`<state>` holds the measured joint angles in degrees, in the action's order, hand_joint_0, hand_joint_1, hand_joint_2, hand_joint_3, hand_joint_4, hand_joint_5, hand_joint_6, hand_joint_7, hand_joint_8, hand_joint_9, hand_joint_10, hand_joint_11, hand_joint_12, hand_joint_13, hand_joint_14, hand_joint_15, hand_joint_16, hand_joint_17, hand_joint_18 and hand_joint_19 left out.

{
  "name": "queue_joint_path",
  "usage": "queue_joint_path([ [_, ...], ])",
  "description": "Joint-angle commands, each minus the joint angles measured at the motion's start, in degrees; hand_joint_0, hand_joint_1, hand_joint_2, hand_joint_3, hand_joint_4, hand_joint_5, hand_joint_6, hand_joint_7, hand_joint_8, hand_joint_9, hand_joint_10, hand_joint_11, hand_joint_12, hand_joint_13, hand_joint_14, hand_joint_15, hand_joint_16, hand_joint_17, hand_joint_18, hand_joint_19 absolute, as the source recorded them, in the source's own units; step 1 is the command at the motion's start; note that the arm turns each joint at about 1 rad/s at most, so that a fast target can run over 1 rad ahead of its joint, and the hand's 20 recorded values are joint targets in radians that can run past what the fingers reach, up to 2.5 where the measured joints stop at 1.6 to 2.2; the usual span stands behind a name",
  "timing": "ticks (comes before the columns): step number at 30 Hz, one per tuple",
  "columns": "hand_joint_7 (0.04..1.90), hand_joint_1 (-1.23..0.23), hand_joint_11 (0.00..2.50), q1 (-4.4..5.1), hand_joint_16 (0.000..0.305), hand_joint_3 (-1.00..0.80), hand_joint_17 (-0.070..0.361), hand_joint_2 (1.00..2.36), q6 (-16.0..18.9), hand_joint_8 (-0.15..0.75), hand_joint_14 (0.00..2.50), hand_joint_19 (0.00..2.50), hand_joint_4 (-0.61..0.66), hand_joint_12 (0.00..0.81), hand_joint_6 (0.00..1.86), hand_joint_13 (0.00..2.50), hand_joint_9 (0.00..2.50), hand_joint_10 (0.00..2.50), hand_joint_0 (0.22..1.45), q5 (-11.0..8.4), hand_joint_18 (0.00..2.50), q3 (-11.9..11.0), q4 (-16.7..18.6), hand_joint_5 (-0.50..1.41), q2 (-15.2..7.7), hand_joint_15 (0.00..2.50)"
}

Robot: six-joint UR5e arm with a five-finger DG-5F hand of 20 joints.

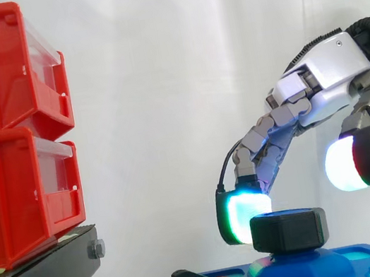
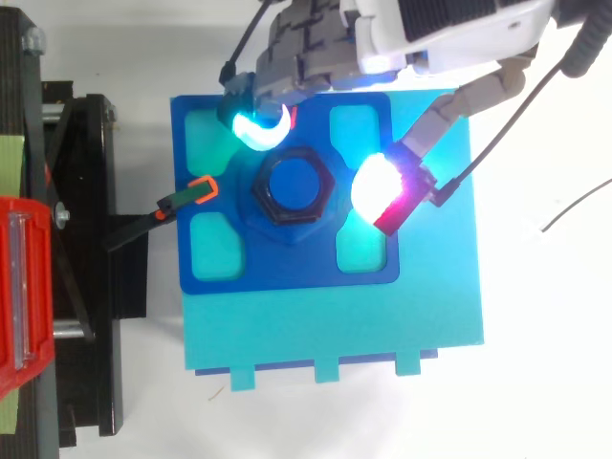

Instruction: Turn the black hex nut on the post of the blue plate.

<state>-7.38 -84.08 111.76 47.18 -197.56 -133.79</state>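
Flanking black hex nut (image 1: 289,229), robot hand (image 1: 332,75) spread

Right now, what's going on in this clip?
The robot's hand is poised over the black hex nut, which sits on the blue post of the blue plate. One glowing fingertip is down at the nut's far-left edge; whether it touches is unclear. The thumb hangs off to the other side, higher up and clear of the nut. The nut is bracketed but not yet gripped.
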Motion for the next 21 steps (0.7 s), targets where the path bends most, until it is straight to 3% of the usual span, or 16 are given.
queue_joint_path([
  [1, 0.88, -0.45, 0.22, -0.35, 0.026, -0.50, 0.059, 1.00, -0.6, 0.197, 0.01, 0.37, 0.18, 0.295, 0.50, 0.63, 0.56, 0.01, 0.49, 0.30, 0.14, -0.9, -1.9, -0.17, 0.0, 0.35],
  [14, 0.88, -0.45, 0.23, -0.09, 0.026, -0.50, 0.059, 1.00, -0.8, 0.195, 0.01, 0.37, 0.18, 0.296, 0.50, 0.63, 0.56, 0.01, 0.49, 0.13, 0.14, -4.6, -4.9, -0.17, 0.0, 0.34],
  [18, 0.88, -0.45, 0.22, 0.44, 0.026, -0.50, 0.059, 1.00, 0.4, 0.196, 0.01, 0.37, 0.18, 0.296, 0.50, 0.63, 0.55, 0.01, 0.49, -0.57, 0.14, -4.8, -3.8, -0.17, -0.1, 0.35],
  [21, 0.88, -0.46, 0.22, 1.06, 0.026, -0.50, 0.059, 1.00, 3.7, 0.195, 0.01, 0.37, 0.18, 0.296, 0.50, 0.63, 0.55, 0.01, 0.49, -0.93, 0.14, -3.7, -0.2, -0.17, -0.2, 0.35],
])
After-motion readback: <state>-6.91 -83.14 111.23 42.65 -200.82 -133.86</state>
